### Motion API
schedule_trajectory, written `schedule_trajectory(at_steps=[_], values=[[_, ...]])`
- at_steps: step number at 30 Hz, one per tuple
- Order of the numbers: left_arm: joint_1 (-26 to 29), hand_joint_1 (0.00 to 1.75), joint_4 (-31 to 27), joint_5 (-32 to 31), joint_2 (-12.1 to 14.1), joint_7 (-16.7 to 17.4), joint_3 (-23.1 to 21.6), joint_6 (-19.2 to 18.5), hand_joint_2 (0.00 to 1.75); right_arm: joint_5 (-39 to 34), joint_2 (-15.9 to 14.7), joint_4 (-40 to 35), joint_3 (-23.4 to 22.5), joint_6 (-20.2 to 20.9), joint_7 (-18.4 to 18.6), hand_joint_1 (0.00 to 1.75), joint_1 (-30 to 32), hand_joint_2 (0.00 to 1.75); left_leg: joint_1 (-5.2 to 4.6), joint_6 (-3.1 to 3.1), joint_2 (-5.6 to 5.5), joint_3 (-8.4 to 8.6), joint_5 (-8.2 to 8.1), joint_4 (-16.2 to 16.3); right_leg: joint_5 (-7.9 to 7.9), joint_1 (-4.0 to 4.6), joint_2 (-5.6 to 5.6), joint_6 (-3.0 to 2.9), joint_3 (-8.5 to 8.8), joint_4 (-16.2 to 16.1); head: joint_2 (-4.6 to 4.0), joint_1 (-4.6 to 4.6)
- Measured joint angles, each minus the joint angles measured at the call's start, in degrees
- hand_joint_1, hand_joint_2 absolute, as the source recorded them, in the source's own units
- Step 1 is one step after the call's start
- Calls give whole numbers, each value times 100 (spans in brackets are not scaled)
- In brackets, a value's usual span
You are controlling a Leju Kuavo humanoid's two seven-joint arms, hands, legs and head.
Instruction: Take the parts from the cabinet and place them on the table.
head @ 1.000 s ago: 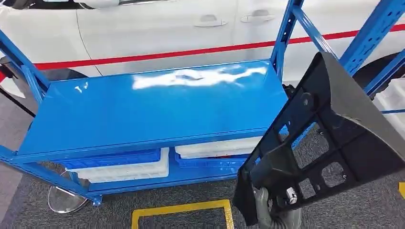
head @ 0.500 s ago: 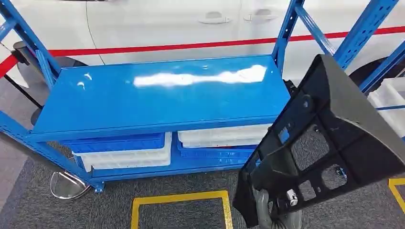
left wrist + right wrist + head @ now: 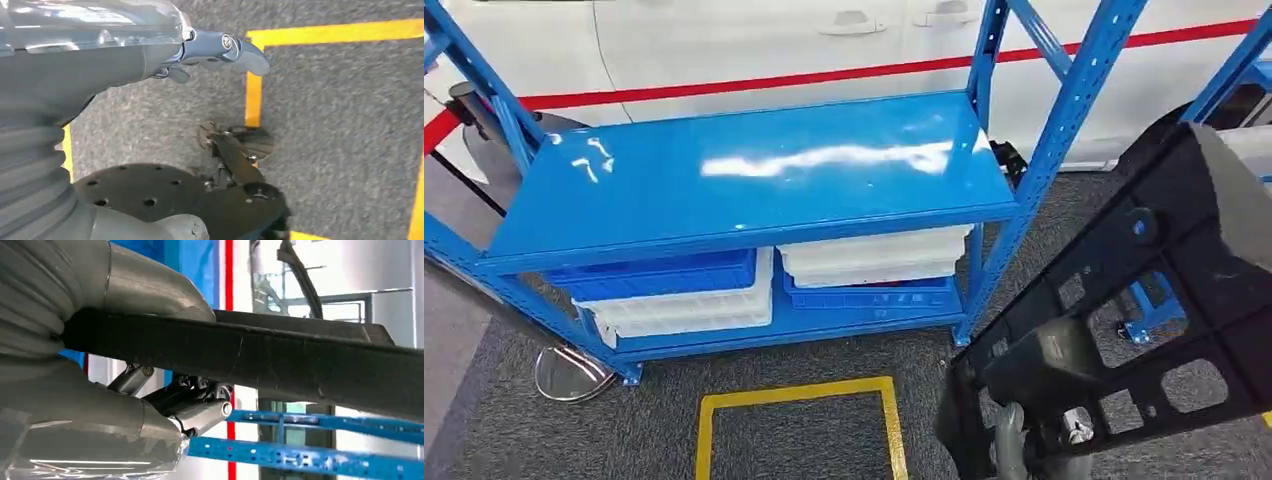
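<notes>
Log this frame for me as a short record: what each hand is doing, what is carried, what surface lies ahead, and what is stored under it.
right hand: right hand grips the black plastic part by its lower end, holding it up and tilted
left hand: left hand hangs over grey carpet, holding nothing
surface ahead: blue table, top bare
under it: blue and white bins on the lower shelf
floor: yellow tape square on carpet
background: white car behind a red barrier belt
</notes>
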Motion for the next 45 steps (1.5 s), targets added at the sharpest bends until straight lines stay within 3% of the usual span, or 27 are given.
schedule_trajectory(at_steps=[1, 3, 5, 6, 7, 8, 11, 12, 14, 16, 18, 19, 21, 22, 23, 26, 27, 29, 32, 34, 36, 37, 38, 39, 42, 44, 45], values=[[-4, 0, 0, -13, 0, -11, 2, -11, 175, -50, 54, 2, -76, 138, -2, 175, 7, 175, 0, 0, 0, -77, -169, 389, 59, 17, 11, -2, -80, 9, 0, -2], [-5, 0, 0, -15, 0, -22, 2, -26, 175, -109, 139, 0, -198, 312, -11, 175, 25, 175, -5, 37, -6, 30, -20, 626, 171, 53, 62, -1, -259, 50, 2, -2], [-6, 0, 0, -15, 0, -31, 4, -31, 175, -122, 218, 0, -295, 356, -13, 175, 31, 175, -36, 147, -67, 591, 417, -55, 272, 101, 157, -1, -422, 90, 0, -2], [-8, 0, -2, -15, 2, -33, 4, -33, 175, -122, 249, -2, -330, 362, -13, 175, 32, 175, -59, 260, -244, 992, 484, -617, 328, 112, 218, 1, -474, 97, 2, 0], [-10, 0, -29, -15, 61, -33, 7, -33, 175, -122, 269, -2, -354, 367, -15, 175, 32, 175, -78, 407, -501, 1285, 263, -1107, 377, 95, 237, 19, -501, 100, 2, 17], [-4, 0, -31, -17, 24, -42, 9, -33, 175, -124, 293, -7, -376, 378, -20, 175, 28, 175, -76, 347, -493, 1415, 250, -1360, 431, 79, 300, 65, -510, 90, 0, 2], [-31, 0, -31, -31, 37, -44, 24, -9, 175, -122, 360, -33, -439, 474, -44, 175, 52, 175, -151, 395, -347, 1373, 396, -1420, 611, 35, 468, 210, -528, -18, 0, -9], [-35, 0, -31, -35, 31, -46, 26, -4, 175, -120, 380, -46, -465, 509, -50, 175, 66, 175, -46, 396, -262, 1376, 517, -1554, 576, 43, 418, 214, -553, 43, 0, -9], [-26, 0, -31, -50, 33, -57, 33, 4, 175, -96, 395, -66, -524, 592, -74, 175, 76, 175, -65, 434, -123, 1285, 623, -1606, 2, 55, 134, 269, -715, 424, 2, 48], [-5, 0, -33, -48, 33, -68, 50, 15, 175, -76, 411, -66, -570, 660, -77, 175, 78, 175, -65, 408, 46, 1170, 692, -1594, -532, 3, 70, 350, -935, 1234, 0, 44], [-8, 0, -31, -48, 33, -83, 61, 11, 175, -54, 419, -66, -611, 712, -77, 175, 82, 175, -53, 370, 206, 1040, 749, -1545, -367, -53, 40, 424, -975, 1673, 0, 46], [-13, 0, -33, -48, 33, -87, 70, 5, 175, -52, 421, -66, -625, 729, -77, 175, 82, 175, -40, 347, 279, 981, 764, -1504, -149, -82, 14, 452, -828, 1548, 0, 46], [-23, 0, -31, -48, 33, -96, 81, -7, 175, -41, 439, -66, -653, 747, -76, 175, 81, 175, -10, 304, 398, 878, 759, -1383, 130, -123, -151, 499, -169, 657, 2, 44], [-34, 0, -33, -48, 37, -98, 85, -7, 175, -35, 448, -66, -658, 747, -79, 175, 74, 175, -20, 255, 446, 855, 741, -1302, -59, -126, -364, 509, 149, 131, 2, 52], [-28, 0, -35, -48, 42, -103, 90, -9, 175, -24, 450, -68, -662, 751, -74, 175, 60, 175, -31, 207, 480, 796, 727, -1227, -120, -32, -376, 416, 230, -6, 0, 70], [-64, 0, -35, -48, 42, -125, 101, -9, 175, -13, 487, -70, -677, 756, -79, 175, 83, 175, -27, 93, 619, 829, 765, -1200, -130, -17, -257, 219, 119, 36, 0, 41], [-66, 0, -35, -48, 42, -131, 105, -13, 175, -11, 496, -72, -679, 756, -81, 175, 88, 175, -3, 36, 567, 803, 730, -1169, -71, -46, -203, 133, 101, -4, 0, 44], [-63, 0, -35, -50, 42, -144, 118, -24, 175, 2, 520, -83, -693, 762, -79, 175, 81, 175, 16, -9, 136, 656, 342, -793, -12, -44, -125, 52, 37, -4, 0, -2], [-26, 0, -35, -52, 44, -157, 135, -52, 175, 18, 544, -83, -699, 786, -72, 175, 79, 175, 13, 5, -5, 155, -276, 498, 71, 15, 64, 4, -88, 19, 0, -9], [-18, 0, -35, -57, 42, -166, 138, -70, 175, 44, 546, -83, -714, 810, -59, 175, 82, 175, 5, 61, -15, 243, -52, 403, 92, 47, 216, 4, -142, 58, 0, -6], [-26, 0, -35, -63, 42, -188, 135, -72, 175, 87, 550, -83, -719, 836, -46, 175, 80, 175, -24, 168, -124, 741, 461, -530, 97, 79, 369, 10, -155, 91, 0, -9], [-25, 0, -37, -66, 57, -192, 138, -74, 175, 101, 559, -83, -719, 843, -44, 175, 79, 175, -35, 254, -351, 954, 560, -996, 104, 59, 421, 16, -162, 96, 0, -4], [-26, 0, -39, -68, 86, -199, 140, -74, 175, 105, 568, -83, -721, 845, -44, 175, 75, 175, -17, 302, -602, 1069, 466, -1124, 136, 64, 463, 62, -198, 97, 0, 41], [-21, 0, -39, -68, 68, -205, 140, -74, 175, 110, 570, -83, -721, 850, -37, 175, 62, 175, -37, 252, -561, 1071, 526, -1194, 173, 20, 540, 114, -213, 90, 0, 22], [-39, 0, -39, -68, 59, -210, 140, -77, 175, 112, 590, -90, -730, 850, -33, 175, 68, 175, -30, 284, -358, 1089, 610, -1337, 249, 33, 712, 242, -259, 37, 0, 0], [-42, 0, -39, -68, 52, -225, 140, -85, 175, 112, 592, -94, -734, 850, -37, 175, 63, 175, -9, 345, -199, 1091, 680, -1429, -19, 31, 208, 262, -409, 328, 0, 37], [-35, 0, -39, -68, 53, -229, 140, -85, 175, 120, 592, -94, -734, 852, -33, 175, 37, 175, -14, 349, -112, 1066, 682, -1428, -262, 22, 108, 300, -603, 720, 0, 50]])
